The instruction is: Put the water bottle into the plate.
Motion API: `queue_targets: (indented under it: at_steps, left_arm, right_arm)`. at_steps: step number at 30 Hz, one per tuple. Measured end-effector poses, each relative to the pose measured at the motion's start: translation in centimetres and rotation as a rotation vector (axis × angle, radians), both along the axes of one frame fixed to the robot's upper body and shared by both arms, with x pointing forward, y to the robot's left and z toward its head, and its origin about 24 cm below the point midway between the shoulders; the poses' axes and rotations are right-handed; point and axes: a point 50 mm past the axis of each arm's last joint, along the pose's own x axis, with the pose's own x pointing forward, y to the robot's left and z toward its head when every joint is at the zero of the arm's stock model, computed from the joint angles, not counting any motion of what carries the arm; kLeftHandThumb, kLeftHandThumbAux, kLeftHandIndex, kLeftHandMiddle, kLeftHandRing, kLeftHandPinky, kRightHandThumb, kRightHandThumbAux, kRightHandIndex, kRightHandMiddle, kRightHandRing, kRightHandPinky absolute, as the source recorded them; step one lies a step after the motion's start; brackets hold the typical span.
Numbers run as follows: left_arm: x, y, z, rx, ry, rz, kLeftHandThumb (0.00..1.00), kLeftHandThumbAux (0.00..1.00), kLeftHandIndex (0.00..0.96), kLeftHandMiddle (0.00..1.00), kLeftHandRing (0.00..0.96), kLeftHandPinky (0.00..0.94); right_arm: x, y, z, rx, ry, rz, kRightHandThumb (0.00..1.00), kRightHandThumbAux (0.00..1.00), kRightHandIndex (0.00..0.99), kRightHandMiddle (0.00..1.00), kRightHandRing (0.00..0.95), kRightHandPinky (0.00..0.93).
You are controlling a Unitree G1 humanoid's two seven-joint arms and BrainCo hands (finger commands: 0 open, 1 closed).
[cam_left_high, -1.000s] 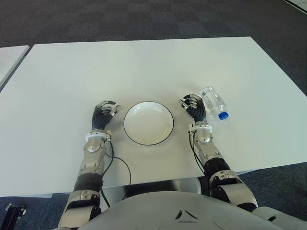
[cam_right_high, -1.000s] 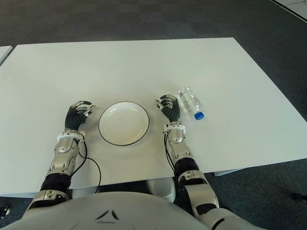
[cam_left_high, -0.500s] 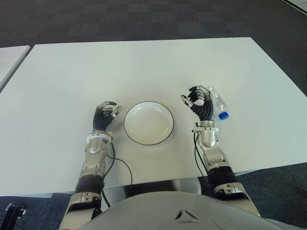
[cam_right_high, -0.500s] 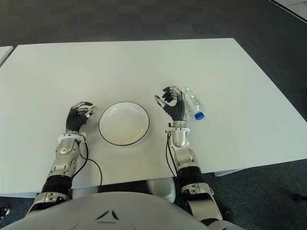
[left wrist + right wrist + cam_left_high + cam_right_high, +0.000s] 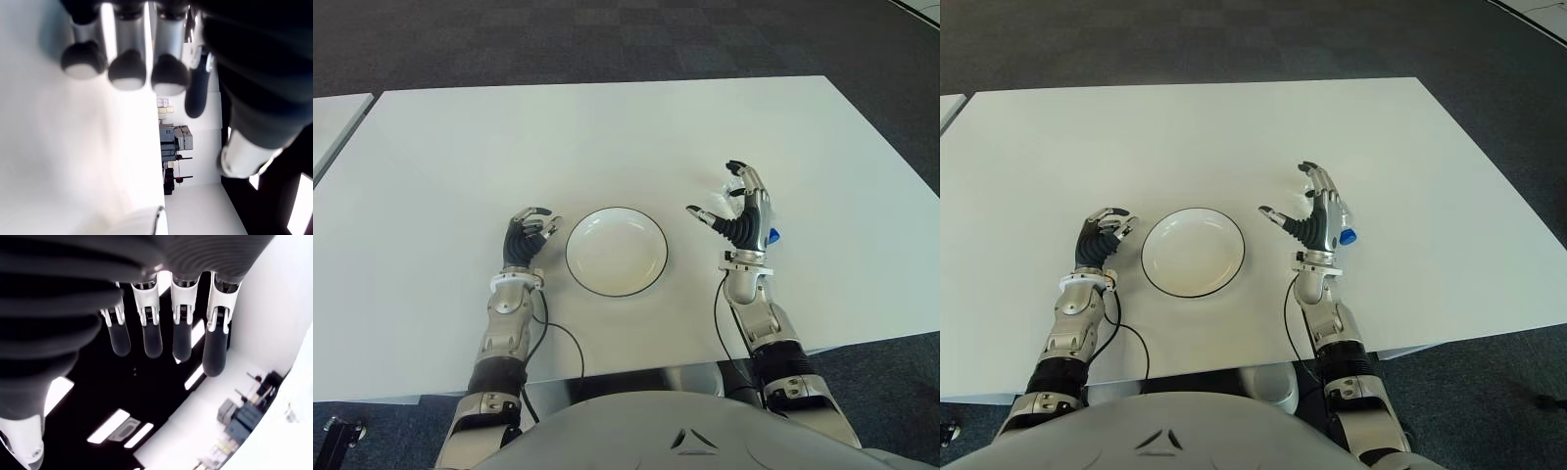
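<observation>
I'm holding the right hand [image 5: 740,210] up with fingers [image 5: 215,350] spread wide and empty, right in front of the bottle [image 5: 1346,233], so I can drop around it. The bottle is lying on the counter [image 5: 607,137] behind that hand, its blue cap and bits of its clear body showing, near the plate [image 5: 617,251] on its right. The left hand [image 5: 527,235] is sitting left of the plate, fingers curled, holding nothing. No label I can read.
</observation>
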Motion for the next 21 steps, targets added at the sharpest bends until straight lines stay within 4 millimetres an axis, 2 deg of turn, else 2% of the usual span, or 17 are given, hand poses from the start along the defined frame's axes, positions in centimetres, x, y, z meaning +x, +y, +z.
queue_targets:
  at_steps: [4, 11, 21]
  left_arm:
    - [0.0, 0.0, 0.0, 0.0, 0.002, 0.0, 0.702, 0.722, 0.438, 0.88, 0.875, 0.869]
    - [0.0, 0.0, 0.0, 0.001, 0.002, -0.001, 0.702, 0.722, 0.438, 0.88, 0.875, 0.865]
    - [0.1, -0.1, 0.1, 0.0, 0.001, -0.003, 0.702, 0.722, 0.438, 0.878, 0.872, 0.86]
  right_arm:
    - [0.3, -0.5, -0.1, -0.031, 0.006, -0.063, 0.376, 0.479, 0.002, 0.002, 0.003, 0.004]
    - [1.2, -0.9, -0.7, -0.054, 0.081, -0.178, 0.502, 0.304, 0.0, 0.0, 0.0, 0.0]
    - [3.3, -0.8, -0.1, -0.045, 0.195, -0.257, 0.539, 0.223, 0.0, 0.0, 0.0, 0.0]
